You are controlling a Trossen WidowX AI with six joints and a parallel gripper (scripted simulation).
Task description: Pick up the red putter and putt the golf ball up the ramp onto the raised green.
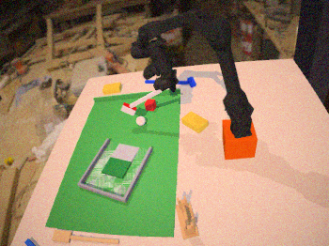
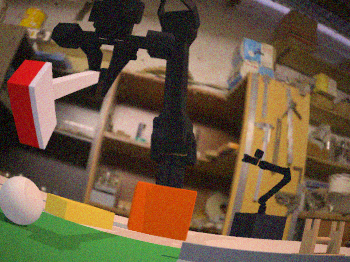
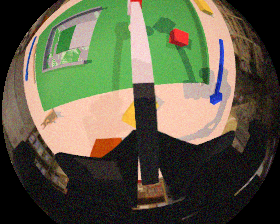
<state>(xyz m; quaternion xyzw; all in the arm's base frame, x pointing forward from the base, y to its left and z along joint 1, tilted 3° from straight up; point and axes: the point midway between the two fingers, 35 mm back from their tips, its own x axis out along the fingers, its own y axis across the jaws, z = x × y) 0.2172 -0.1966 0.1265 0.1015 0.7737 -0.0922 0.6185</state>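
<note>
My gripper (image 1: 164, 87) (image 2: 98, 77) (image 3: 143, 132) is shut on the white shaft of the red putter and holds it above the far end of the green mat (image 1: 155, 204) (image 3: 106, 78). The putter's red-and-white head (image 1: 127, 108) (image 2: 30, 104) hangs just behind the white golf ball (image 1: 140, 120) (image 2: 20, 200), a little apart from it. The ball rests on the mat. The grey-framed ramp (image 1: 126, 151) (image 3: 65, 43) with the raised dark green pad (image 1: 116, 167) lies nearer the front of the mat. The ball does not show in the wrist view.
A small red cube (image 1: 150, 105) (image 3: 180, 36) sits on the mat next to the putter. A blue bar (image 1: 185, 82) (image 3: 216, 75), two yellow blocks (image 1: 195, 121) (image 1: 112, 87) and the arm's orange base block (image 1: 240, 145) (image 2: 162, 207) stand around. Wooden pieces (image 1: 187, 215) lie at the front edge.
</note>
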